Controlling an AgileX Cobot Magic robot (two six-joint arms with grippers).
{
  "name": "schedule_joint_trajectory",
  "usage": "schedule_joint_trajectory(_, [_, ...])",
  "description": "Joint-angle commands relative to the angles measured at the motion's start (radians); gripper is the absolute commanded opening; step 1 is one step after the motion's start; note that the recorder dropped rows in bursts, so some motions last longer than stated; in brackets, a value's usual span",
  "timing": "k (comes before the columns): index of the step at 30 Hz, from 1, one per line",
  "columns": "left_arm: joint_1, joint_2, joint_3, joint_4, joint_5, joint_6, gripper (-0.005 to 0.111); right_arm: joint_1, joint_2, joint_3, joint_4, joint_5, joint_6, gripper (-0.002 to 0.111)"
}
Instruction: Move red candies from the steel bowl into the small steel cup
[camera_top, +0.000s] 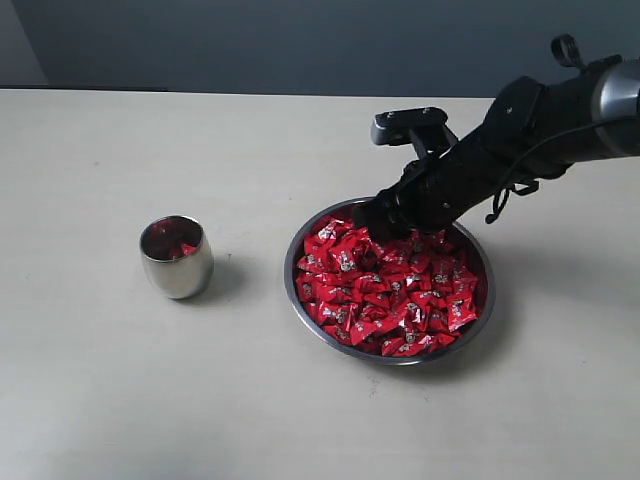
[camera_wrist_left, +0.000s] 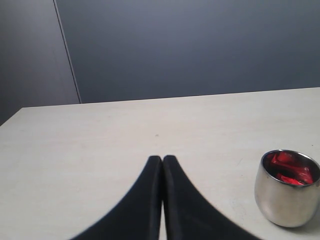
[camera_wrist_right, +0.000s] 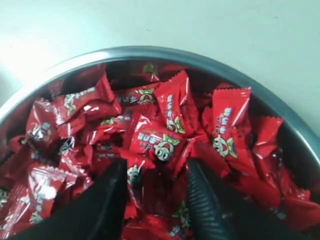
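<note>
One steel bowl (camera_top: 289, 275), many candies (camera_top: 392, 290), one cup (camera_top: 178, 262)

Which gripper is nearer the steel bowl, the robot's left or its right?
Right. The right gripper hangs open just over the red candies in the steel bowl; the left gripper, shut, is off by the small steel cup.
</note>
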Motion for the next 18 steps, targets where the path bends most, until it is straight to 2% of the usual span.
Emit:
schedule_joint_trajectory(1, [0.001,-0.004,0.004,0.001,-0.006,-0.001,0.0,0.0,0.016,-0.018,0.004,0.022,-0.008,0.039])
schedule_joint_trajectory(9, [0.001,-0.004,0.004,0.001,-0.006,-0.001,0.0,0.05,0.055,-0.018,-0.01,-0.008,-0.028,0.039])
schedule_joint_trajectory(18, [0.001,-0.004,0.004,0.001,-0.006,-0.001,0.0,0.051,0.076,-0.018,-0.017,-0.022,-0.025,0.039])
